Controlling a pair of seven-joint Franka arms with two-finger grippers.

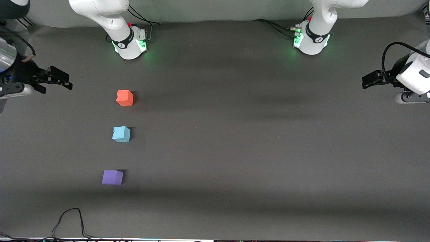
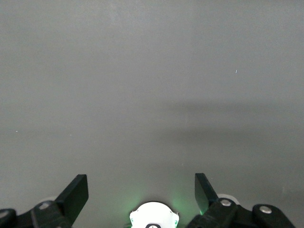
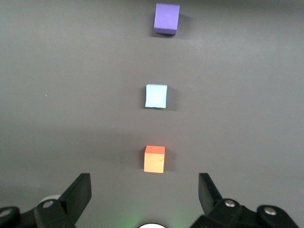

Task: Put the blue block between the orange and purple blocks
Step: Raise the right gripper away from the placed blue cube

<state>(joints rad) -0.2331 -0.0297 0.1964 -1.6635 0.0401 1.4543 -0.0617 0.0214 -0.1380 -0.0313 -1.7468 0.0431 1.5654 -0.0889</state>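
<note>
Three cubes stand in a line toward the right arm's end of the table. The orange block is farthest from the front camera, the blue block is in the middle, and the purple block is nearest. In the right wrist view the orange block, blue block and purple block form the same line. My right gripper is open and empty over the table's right-arm end, apart from the blocks. My left gripper is open and empty over the left arm's end, waiting.
The right arm's base and the left arm's base stand along the table's back edge with cables beside them. A black cable loops onto the table at the edge nearest the front camera.
</note>
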